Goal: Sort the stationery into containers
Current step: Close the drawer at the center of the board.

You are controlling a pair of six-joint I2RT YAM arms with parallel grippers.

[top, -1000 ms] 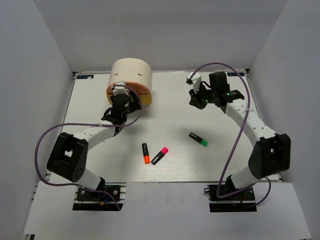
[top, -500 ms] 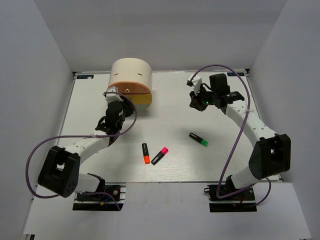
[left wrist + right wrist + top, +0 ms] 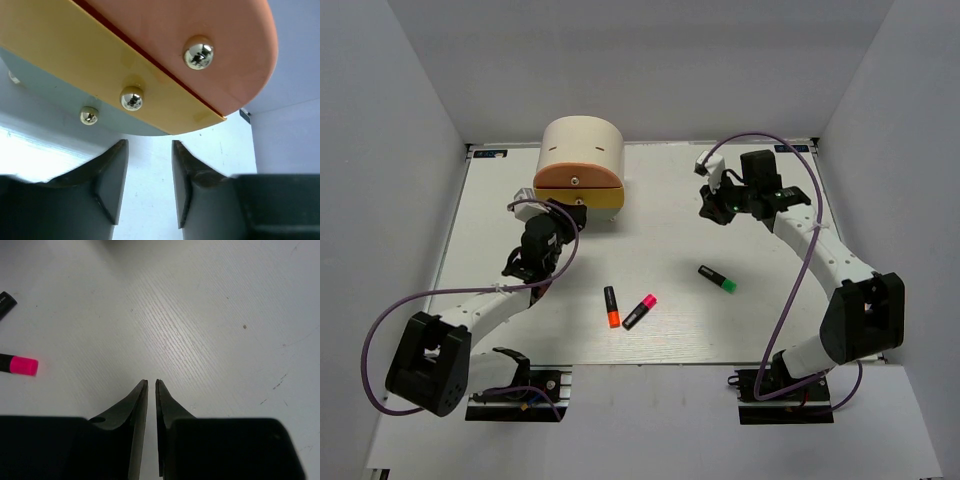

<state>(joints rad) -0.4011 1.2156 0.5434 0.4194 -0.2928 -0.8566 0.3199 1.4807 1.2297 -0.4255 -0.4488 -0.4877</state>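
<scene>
Top external view puts the small black orange-capped highlighter (image 3: 611, 306) on the white table (image 3: 770, 320), back toward my bases and right of my left gripper (image 3: 149, 145), whose fingers are spread and empty, and farther from my right gripper (image 3: 151, 382), whose fingers are almost pressed together; its long axis seems to run front-to-back.

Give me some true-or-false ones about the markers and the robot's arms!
1. Three markers lie on the table: an orange-capped marker, a pink-capped marker and a green-capped marker. True.
2. The left end effector grips a marker. False: it is open and empty, facing the drawer knobs.
3. The green-capped marker is inside a drawer. False: it lies on the table.
4. The right end effector is shut and empty. True.
</scene>
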